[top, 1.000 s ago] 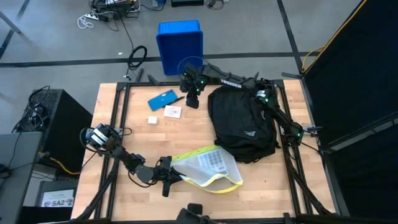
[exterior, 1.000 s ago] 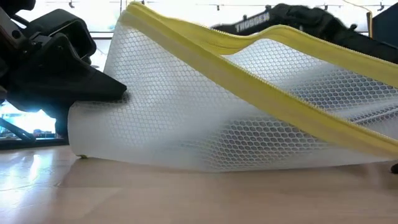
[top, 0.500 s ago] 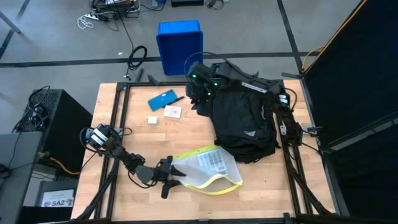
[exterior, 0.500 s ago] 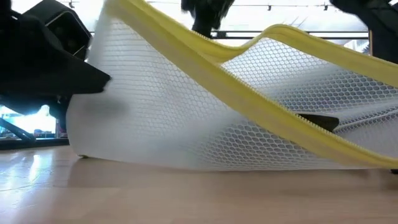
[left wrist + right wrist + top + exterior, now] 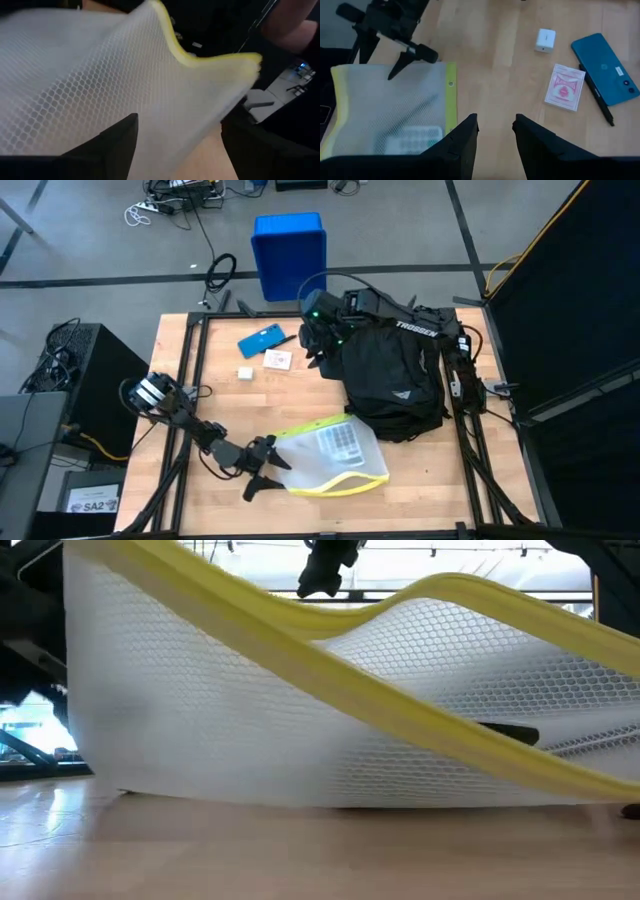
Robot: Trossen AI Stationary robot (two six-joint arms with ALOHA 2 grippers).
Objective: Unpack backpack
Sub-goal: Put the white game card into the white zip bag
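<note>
The black backpack (image 5: 395,375) lies flat on the table's right half. A white mesh pouch with a yellow zip edge (image 5: 335,455) lies near the front edge, with a pale patterned item and a dark stick inside it. My left gripper (image 5: 266,470) is open at the pouch's left edge (image 5: 100,75), one finger on either side of it. My right gripper (image 5: 318,356) hangs open above the bare table (image 5: 495,60), just left of the backpack's far end, with nothing between its fingers. My left gripper comes level from the table's left, and the pouch's left edge (image 5: 395,75) reaches in between its spread fingers. I cannot tell whether either finger touches the mesh. The pouch rests on the table with this end standing raised.
A blue phone (image 5: 260,338), a dark pen (image 5: 597,97), a red card deck (image 5: 277,359) and a small white cube (image 5: 245,373) lie at the far left. A blue bin (image 5: 290,250) stands on the floor beyond the far edge. Bare wood lies between these things and the pouch.
My left gripper has opened, let go of the pouch's left end and drawn back a little toward the table's left and near edges. The pouch has shifted slightly toward the near edge. My right arm has swung in over the backpack's far end, its gripper moving a little nearer.
</note>
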